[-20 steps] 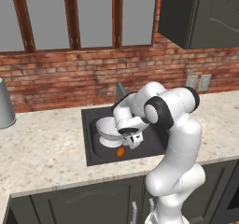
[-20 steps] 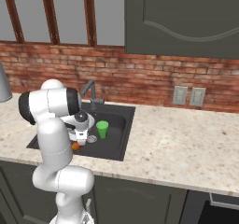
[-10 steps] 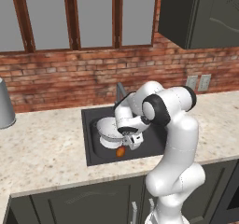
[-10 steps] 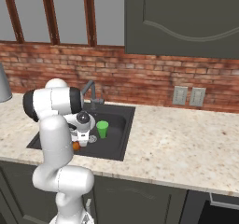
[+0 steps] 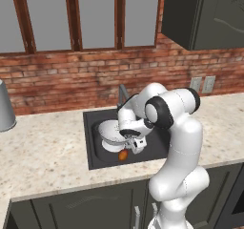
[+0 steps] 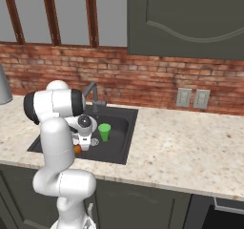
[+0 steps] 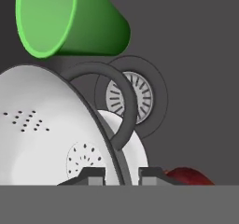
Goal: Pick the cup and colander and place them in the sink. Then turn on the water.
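In the hand view the white perforated colander (image 7: 42, 134) sits close up, its rim running between my two fingertips. My gripper (image 7: 122, 176) has its fingers apart around that rim beside a grey loop handle. The colander (image 5: 110, 132) is inside the left half of the dark sink (image 5: 95, 159), with the gripper (image 5: 132, 141) at its right edge. Whether it rests on the floor of the basin I cannot tell. The green cup (image 6: 104, 131) stands upright in the sink (image 6: 121, 128) just right of my hand, and appears as the cup (image 7: 70, 22) beyond the colander.
A small orange-red thing (image 5: 123, 155) lies on the sink floor by the hand, near the round metal drain (image 7: 133, 97). The grey faucet (image 6: 93, 92) rises behind the basin. A large grey cylinder (image 5: 5, 106) stands at the far left of the counter.
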Motion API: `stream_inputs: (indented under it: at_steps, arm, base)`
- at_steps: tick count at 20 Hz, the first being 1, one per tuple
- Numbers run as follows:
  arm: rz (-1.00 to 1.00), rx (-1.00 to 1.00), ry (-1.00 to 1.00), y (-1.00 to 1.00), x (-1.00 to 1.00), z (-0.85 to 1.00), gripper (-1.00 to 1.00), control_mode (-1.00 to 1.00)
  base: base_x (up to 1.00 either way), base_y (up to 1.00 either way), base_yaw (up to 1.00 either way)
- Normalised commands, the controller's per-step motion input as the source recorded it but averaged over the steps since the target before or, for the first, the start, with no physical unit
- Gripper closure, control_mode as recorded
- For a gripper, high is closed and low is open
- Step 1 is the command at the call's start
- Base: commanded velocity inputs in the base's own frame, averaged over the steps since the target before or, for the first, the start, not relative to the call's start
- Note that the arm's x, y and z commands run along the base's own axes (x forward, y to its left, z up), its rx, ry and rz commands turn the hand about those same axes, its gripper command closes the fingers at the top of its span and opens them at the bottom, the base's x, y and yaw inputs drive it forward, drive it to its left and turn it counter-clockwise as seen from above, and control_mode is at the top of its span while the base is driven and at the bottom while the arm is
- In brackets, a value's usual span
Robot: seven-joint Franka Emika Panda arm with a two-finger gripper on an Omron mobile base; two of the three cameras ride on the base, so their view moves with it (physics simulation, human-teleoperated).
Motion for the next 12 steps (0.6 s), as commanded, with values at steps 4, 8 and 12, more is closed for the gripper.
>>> stream_inputs:
  at_steps: [4, 8, 12]
  arm:
    - [0.03, 0.0, 0.0, 0.0, 0.0, 0.0, 1.0, -1.0]
    - [0.03, 0.0, 0.0, 0.0, 0.0, -0.03, 1.0, -1.0]
    - [0.03, 0.0, 0.0, 0.0, 0.0, -0.05, 1.0, -1.0]
  base:
    - [0.0, 0.0, 0.0]
    - [0.0, 0.0, 0.0]
    - [0.0, 0.0, 0.0]
